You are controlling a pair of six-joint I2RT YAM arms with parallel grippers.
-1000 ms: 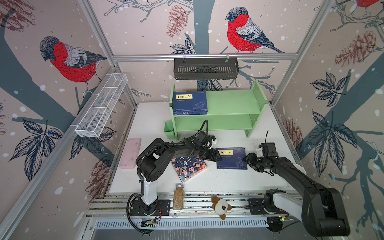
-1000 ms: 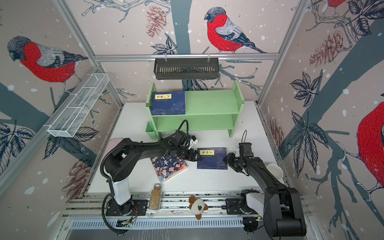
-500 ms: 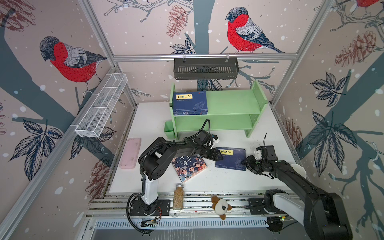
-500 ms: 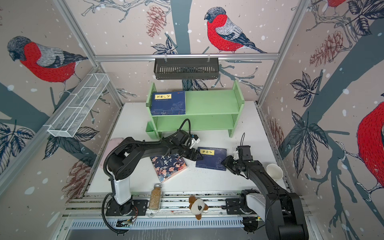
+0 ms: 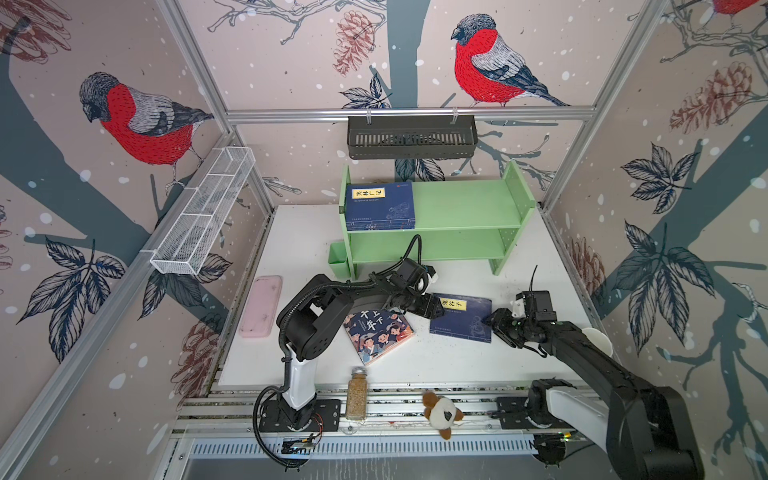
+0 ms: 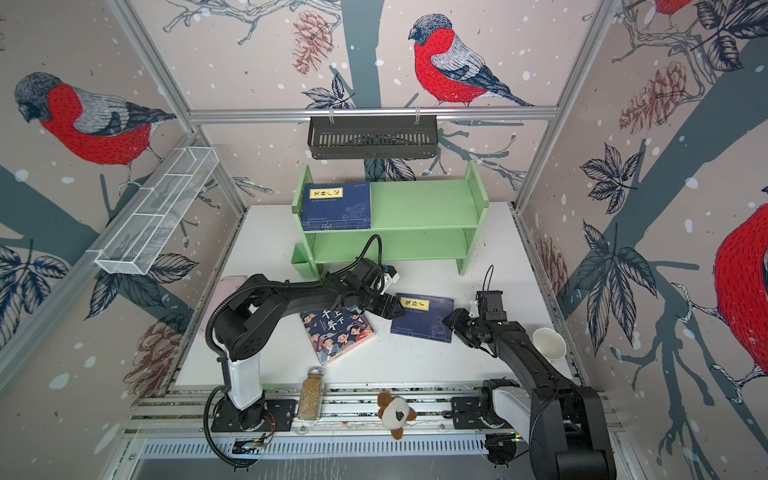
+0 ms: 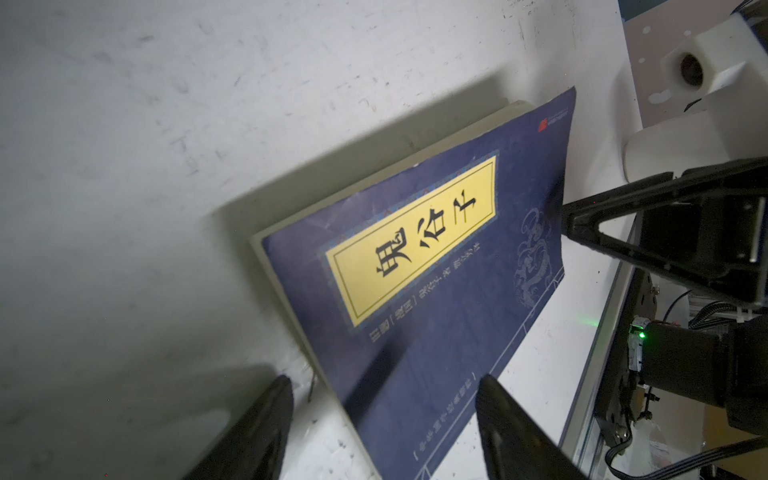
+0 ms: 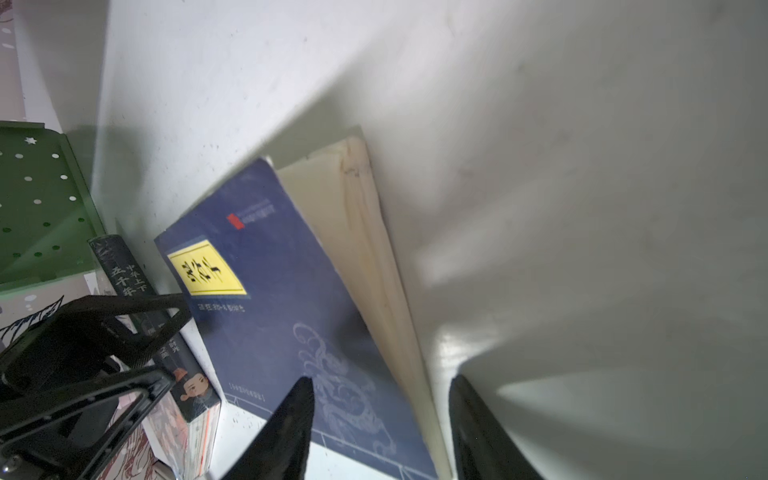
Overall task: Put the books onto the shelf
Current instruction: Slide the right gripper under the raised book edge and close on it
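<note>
A navy book with a yellow label [image 5: 461,318] [image 6: 422,318] lies on the white table, slightly askew. My left gripper [image 5: 434,312] [image 7: 384,386] is open at its left edge, one finger over the cover and one over the table. My right gripper [image 5: 491,326] [image 8: 380,382] is open at the book's right edge, its fingers either side of the cream page edge. The cover stands slightly off the pages. The cartoon-cover book [image 5: 378,334] lies left of the navy one. More navy books [image 5: 380,205] are stacked on the top left of the green shelf [image 5: 465,203].
A pink tray [image 5: 262,305] lies at the table's left. A spice jar [image 5: 357,392] and a plush toy [image 5: 442,411] sit on the front rail. A white cup [image 6: 548,343] stands beside the right arm. The black basket [image 5: 411,137] and white wire basket [image 5: 203,212] hang on the walls.
The navy book has turned a little on the table. My right gripper has shifted slightly toward the front, still at the book's right edge. The left gripper stays at the left edge.
</note>
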